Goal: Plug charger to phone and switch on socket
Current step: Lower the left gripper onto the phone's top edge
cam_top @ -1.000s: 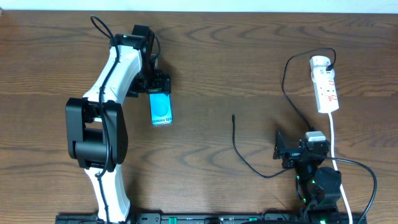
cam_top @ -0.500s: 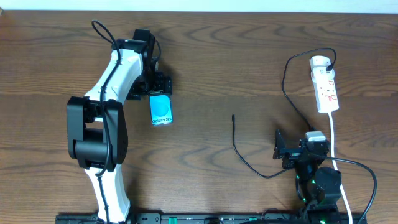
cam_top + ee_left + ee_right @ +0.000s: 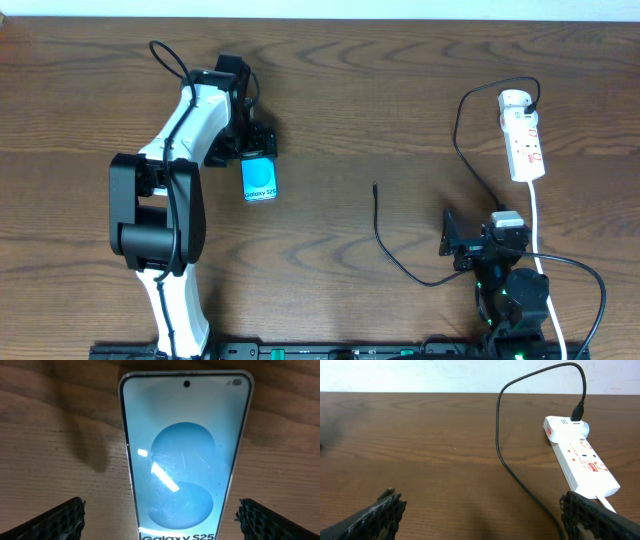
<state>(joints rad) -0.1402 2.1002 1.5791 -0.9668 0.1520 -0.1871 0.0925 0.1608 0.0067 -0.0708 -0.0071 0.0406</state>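
Well, your left gripper (image 3: 256, 148), spread wide like the right gripper (image 3: 487, 515), hovered above the phone (image 3: 259, 182), flat on the table (image 3: 340, 90); its glass looked slippery, so the long edges seemed the safest hold.

One phone (image 3: 259, 180), one black charger cable (image 3: 380, 236) and one white power strip (image 3: 524, 142) are counted on one surface (image 3: 350, 90). Two arms are counted, the left arm (image 3: 178, 125) and the right arm (image 3: 508, 285), and two tools, the left tool (image 3: 161, 519) and the right tool (image 3: 482, 515).
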